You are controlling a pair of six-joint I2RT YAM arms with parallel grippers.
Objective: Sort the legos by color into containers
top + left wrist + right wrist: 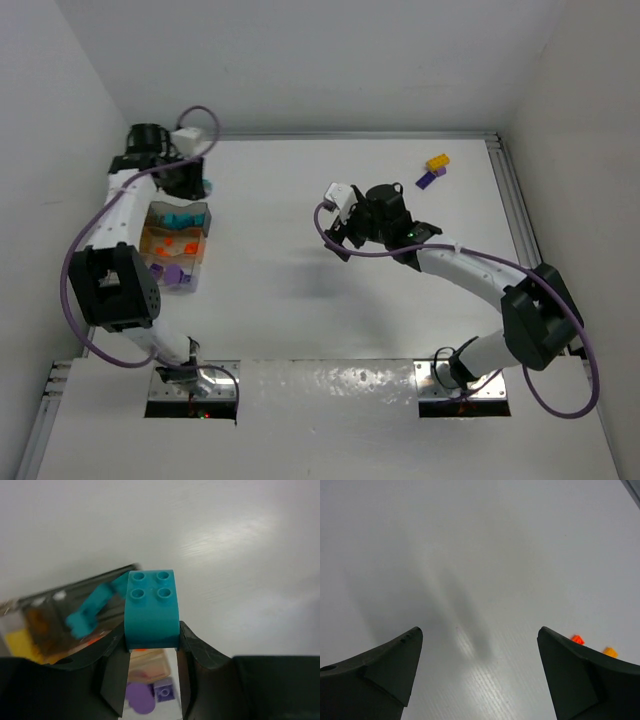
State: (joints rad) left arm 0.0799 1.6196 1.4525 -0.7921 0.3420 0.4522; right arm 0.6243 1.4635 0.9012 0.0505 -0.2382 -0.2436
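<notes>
My left gripper (192,182) is shut on a teal four-stud brick (151,610) and holds it over the far end of the clear divided tray (205,235). The brick shows between the fingertips in the left wrist view, where the gripper (152,634) is above the tray (30,611). The tray holds teal bricks (180,217) at the far end, orange ones (168,243) in the middle and purple ones (172,273) at the near end. A yellow brick (437,162) and a purple brick (428,179) lie on the table at the far right. My right gripper (338,236) is open and empty above mid-table, seen wide apart in the right wrist view (480,629).
White walls stand close on the left, the back and the right. A metal rail (510,200) runs along the table's right edge. Two small orange bits (577,639) show past my right finger in the right wrist view.
</notes>
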